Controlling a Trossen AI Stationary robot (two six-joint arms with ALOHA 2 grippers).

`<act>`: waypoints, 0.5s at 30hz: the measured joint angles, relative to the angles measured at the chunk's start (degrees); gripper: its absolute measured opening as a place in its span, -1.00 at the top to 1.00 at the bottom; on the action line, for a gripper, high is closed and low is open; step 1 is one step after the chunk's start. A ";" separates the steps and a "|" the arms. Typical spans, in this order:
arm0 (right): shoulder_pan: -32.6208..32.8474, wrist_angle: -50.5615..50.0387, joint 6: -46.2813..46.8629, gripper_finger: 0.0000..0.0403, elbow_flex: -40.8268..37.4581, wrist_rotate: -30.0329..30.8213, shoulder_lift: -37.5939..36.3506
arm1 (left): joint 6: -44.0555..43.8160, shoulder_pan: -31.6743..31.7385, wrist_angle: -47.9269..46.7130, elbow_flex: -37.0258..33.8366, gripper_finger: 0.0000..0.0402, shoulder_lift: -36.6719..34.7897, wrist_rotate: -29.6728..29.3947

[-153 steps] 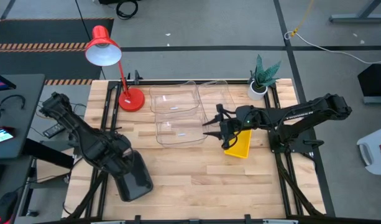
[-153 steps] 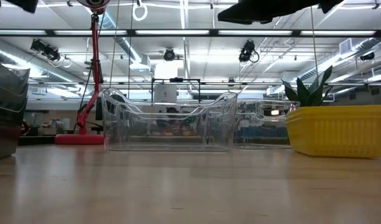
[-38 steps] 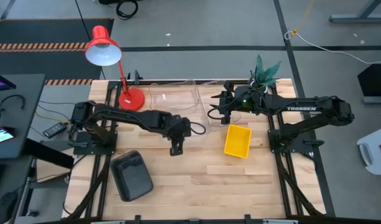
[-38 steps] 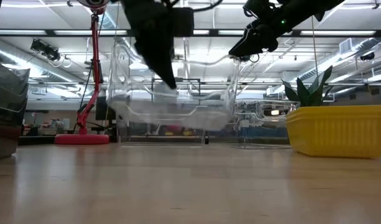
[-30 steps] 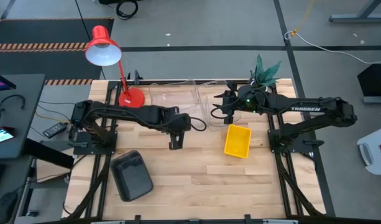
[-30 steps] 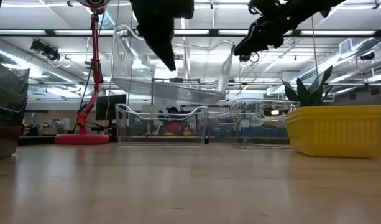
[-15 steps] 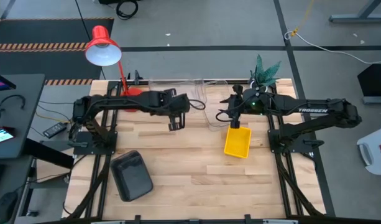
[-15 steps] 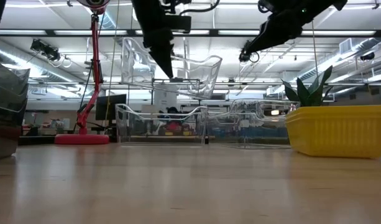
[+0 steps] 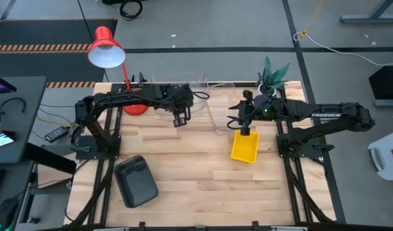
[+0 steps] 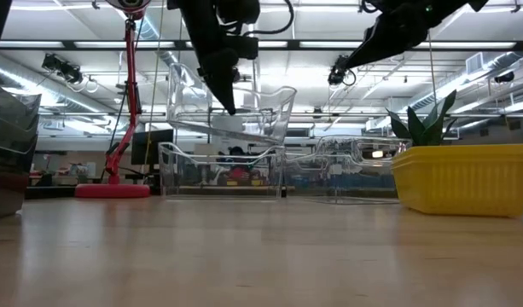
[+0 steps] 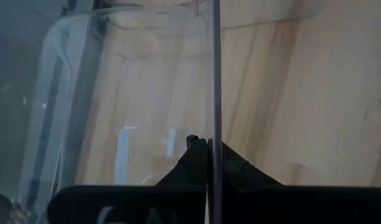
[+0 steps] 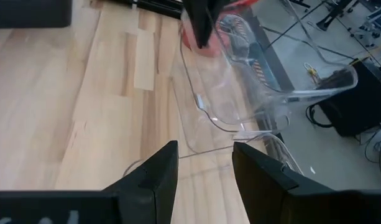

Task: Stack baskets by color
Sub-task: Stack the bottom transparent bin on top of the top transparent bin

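My left gripper (image 10: 229, 104) is shut on a clear basket (image 10: 244, 107) and holds it in the air above a second clear basket (image 10: 220, 170), which stands on the table at the far left. A third clear basket (image 10: 355, 170) stands to the right of that one. My right gripper (image 12: 202, 168) hangs open and holds nothing, above the far end of the yellow basket (image 9: 245, 146), pointing at the clear baskets. A dark grey basket (image 9: 135, 181) lies at the near left. My left gripper pinches one side wall of the clear basket at its rim (image 11: 213, 127), one finger inside the basket and one outside. The fingers come slanting down from above. The basket hangs tilted and lifted clear, over the clear basket on the table.
A red desk lamp (image 9: 106, 54) stands at the far left corner and a small potted plant (image 9: 271, 77) at the far right. The middle and near right of the wooden table (image 9: 209, 186) are bare.
My left gripper has carried the clear basket toward the table's far edge, still lifted, and it now hangs tilted over the far-left clear basket. My right gripper has drawn back a little toward the right edge, still open.
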 joint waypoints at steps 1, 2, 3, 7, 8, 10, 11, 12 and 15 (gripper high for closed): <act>0.27 -0.10 0.01 0.22 0.00 -0.02 0.01 | 0.26 0.28 -0.33 0.00 0.98 0.02 0.41; 0.56 -0.07 0.00 0.22 0.00 -0.03 0.01 | 0.82 0.42 -0.46 0.00 0.98 0.18 0.74; 0.83 -0.02 -0.01 0.22 0.00 -0.03 0.01 | 1.31 0.55 -0.44 0.00 0.98 0.31 0.90; 1.66 0.34 -0.04 0.22 0.00 -0.02 0.03 | 2.89 0.69 -0.39 -0.02 0.98 0.39 2.06; 1.82 0.33 -0.06 0.22 0.00 -0.03 0.03 | 2.91 0.66 -0.44 -0.02 0.98 0.39 2.12; 2.11 0.34 -0.08 0.22 0.00 -0.03 0.03 | 2.66 0.64 -0.41 -0.02 0.98 0.39 2.27; 2.19 0.34 -0.10 0.22 0.00 -0.02 0.03 | 2.51 0.64 -0.43 -0.02 0.97 0.39 2.62; 2.33 0.36 -0.12 0.22 0.00 -0.01 0.03 | 2.19 0.66 -0.44 -0.02 0.97 0.39 3.33; 2.68 0.36 -0.14 0.22 0.00 -0.01 0.03 | 1.45 0.66 -0.36 -0.02 0.97 0.75 4.17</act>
